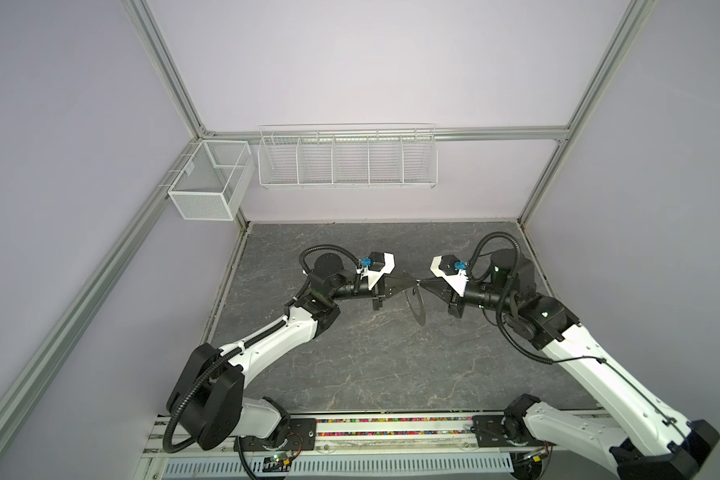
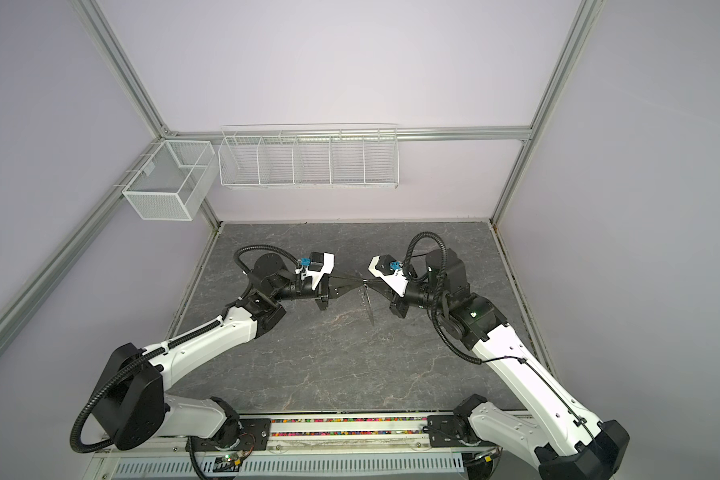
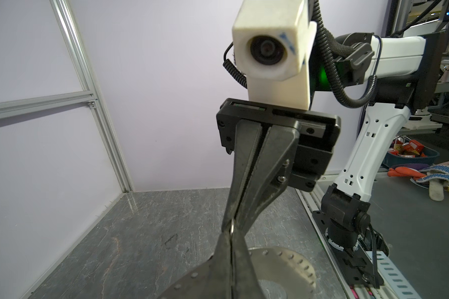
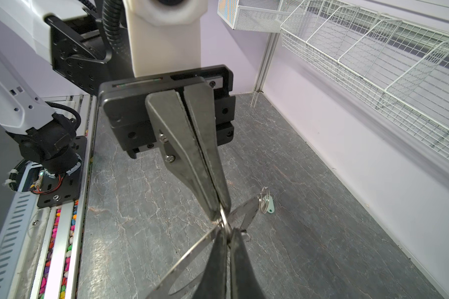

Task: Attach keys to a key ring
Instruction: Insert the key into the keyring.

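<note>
Pinching small wire loop bearing key ring (image 3: 290,262) w/ left gripper (image 1: 411,284), jaws pressed together, and nipping same loop (image 3: 232,227) at approx. same spot w/ right gripper (image 1: 423,284), likewise pressed together; meeting tip to tip above middle of table (image 1: 350,365). Hard to tell exact bite of each, w/ tips overlapping in both wrist views.

Risking a drop onto table through slackening of both pinches, w/ nothing else seen bearing the disc. Risking a bent or sprung loop through pulling too hard or off-axis: thin wire vs. two hard tips. Could also pop out of right tips, being tiny & round. Could swing or twist under a sideways tug, hanging from one point only. Could jam tip against tip, given next to no gap btwn them.

Showing as flat grey metal disc, wide centre hole, row of tiny holes round rim; held upright clear of table, near edge-on in both top views. Carrying pale-tagged key (image 4: 268,206) on wire loops at rim, apart from the pinch, per right wrist view. No sign of black-tagged key anywhere.
</note>
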Action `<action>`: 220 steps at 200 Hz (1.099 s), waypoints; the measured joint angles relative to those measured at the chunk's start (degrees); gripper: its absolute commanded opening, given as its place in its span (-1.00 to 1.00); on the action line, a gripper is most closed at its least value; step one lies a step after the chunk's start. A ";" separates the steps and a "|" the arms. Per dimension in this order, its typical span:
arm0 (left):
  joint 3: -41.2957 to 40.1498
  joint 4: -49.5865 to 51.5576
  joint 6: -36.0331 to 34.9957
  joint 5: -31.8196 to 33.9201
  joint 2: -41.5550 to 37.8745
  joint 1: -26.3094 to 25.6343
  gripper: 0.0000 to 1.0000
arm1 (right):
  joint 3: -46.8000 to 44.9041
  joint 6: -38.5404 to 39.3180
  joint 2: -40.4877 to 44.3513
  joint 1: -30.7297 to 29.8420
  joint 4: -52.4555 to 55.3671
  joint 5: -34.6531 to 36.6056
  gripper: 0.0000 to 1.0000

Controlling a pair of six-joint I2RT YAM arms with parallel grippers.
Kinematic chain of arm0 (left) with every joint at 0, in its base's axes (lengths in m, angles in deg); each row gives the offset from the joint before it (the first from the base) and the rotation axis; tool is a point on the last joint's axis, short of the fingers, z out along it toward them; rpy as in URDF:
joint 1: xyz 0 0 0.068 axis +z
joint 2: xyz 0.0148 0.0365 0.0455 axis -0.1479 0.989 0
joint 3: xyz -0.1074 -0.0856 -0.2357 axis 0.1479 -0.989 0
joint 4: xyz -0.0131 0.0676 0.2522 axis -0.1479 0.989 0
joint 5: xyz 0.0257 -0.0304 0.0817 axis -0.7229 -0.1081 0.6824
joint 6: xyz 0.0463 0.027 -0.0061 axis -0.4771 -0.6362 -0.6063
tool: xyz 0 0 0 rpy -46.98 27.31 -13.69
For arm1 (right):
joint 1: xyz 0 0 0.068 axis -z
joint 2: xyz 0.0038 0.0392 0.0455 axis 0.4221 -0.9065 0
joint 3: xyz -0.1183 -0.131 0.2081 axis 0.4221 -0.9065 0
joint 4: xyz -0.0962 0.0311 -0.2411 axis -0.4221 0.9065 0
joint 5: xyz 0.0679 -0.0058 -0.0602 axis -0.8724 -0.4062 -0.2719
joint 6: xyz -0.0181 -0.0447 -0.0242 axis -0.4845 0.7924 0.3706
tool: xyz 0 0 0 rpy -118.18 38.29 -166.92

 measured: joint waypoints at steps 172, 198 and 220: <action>10.23 44.98 -41.55 33.83 -7.65 -10.05 -0.26 | 7.39 -0.02 -6.80 -1.09 14.99 2.45 -0.86; 10.99 45.83 -42.73 36.83 -7.06 -11.19 -0.30 | 7.54 0.00 -7.26 -1.57 16.02 3.08 -0.86; 11.06 45.77 -42.99 38.36 -7.04 -11.91 -0.33 | 7.65 -0.02 -7.72 -1.75 16.13 3.32 -0.86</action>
